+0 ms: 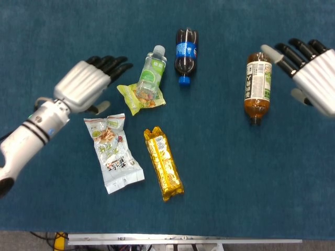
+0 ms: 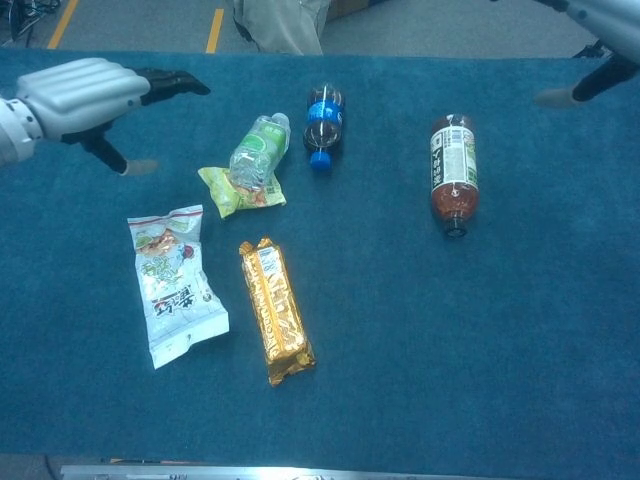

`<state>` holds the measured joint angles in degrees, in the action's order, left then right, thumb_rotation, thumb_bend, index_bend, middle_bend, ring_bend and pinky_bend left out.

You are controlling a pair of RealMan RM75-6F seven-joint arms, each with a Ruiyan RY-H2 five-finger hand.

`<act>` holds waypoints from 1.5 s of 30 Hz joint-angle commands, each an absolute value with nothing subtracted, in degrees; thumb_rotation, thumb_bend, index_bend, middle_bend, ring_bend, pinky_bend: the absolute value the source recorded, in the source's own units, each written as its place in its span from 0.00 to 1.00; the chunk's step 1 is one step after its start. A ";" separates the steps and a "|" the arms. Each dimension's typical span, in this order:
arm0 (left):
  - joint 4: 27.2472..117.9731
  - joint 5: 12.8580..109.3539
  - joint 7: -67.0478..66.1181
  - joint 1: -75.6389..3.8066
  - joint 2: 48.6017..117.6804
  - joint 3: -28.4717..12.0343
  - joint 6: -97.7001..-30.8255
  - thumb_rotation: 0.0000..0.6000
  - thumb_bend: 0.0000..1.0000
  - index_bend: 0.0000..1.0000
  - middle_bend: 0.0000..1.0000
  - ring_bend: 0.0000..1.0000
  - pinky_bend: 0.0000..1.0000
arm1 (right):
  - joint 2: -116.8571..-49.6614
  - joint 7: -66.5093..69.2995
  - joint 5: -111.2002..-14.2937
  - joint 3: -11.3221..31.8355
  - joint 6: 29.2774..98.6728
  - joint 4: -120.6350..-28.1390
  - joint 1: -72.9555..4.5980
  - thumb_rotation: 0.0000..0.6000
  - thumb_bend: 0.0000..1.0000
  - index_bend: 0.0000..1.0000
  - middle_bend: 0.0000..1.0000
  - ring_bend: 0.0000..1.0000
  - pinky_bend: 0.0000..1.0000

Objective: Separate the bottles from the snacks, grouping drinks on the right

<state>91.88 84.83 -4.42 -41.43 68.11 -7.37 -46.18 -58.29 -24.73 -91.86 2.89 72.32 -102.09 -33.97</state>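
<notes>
The left hand (image 1: 84, 86) hovered over the blue table (image 1: 235, 172), its fingers (image 1: 112, 64) extended and spread apart, holding nothing and touching nothing; the fingertips pointed toward the clear bottle (image 1: 152, 70) but stayed apart from it. The right hand (image 1: 309, 68) was raised at the right edge of the head view, fingers likewise straight and separated, empty, near the brown bottle (image 1: 257, 86) without contact (in the chest view only a thumb and part of the palm showed at the top right corner).

Three drinks lay on their sides. The brown bottle, with a pale label, rested alone on the right part of the table, cap toward the robot. The cola bottle (image 1: 186, 49), with a blue label and blue cap, lay near the centre at the far side. The clear bottle, green-labelled with a white cap, lay just left of the cola bottle, its lower end resting on the yellow-green snack bag (image 1: 140, 98).

Nearer the robot lay the white snack bag (image 1: 112, 152) and, just to its right, the gold wafer pack (image 1: 164, 163), the two apart from each other.
</notes>
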 commanded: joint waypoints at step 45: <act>85.05 80.79 -10.29 -52.81 74.87 -1.62 -34.61 1.00 0.30 0.11 0.07 0.10 0.19 | -60.20 -20.70 -91.59 3.64 70.59 -97.62 -28.37 1.00 0.00 0.12 0.28 0.25 0.42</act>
<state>84.42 81.28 -9.93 -52.98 75.34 -1.88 -34.67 -60.19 -20.71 -91.58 3.63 70.59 -97.62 -28.38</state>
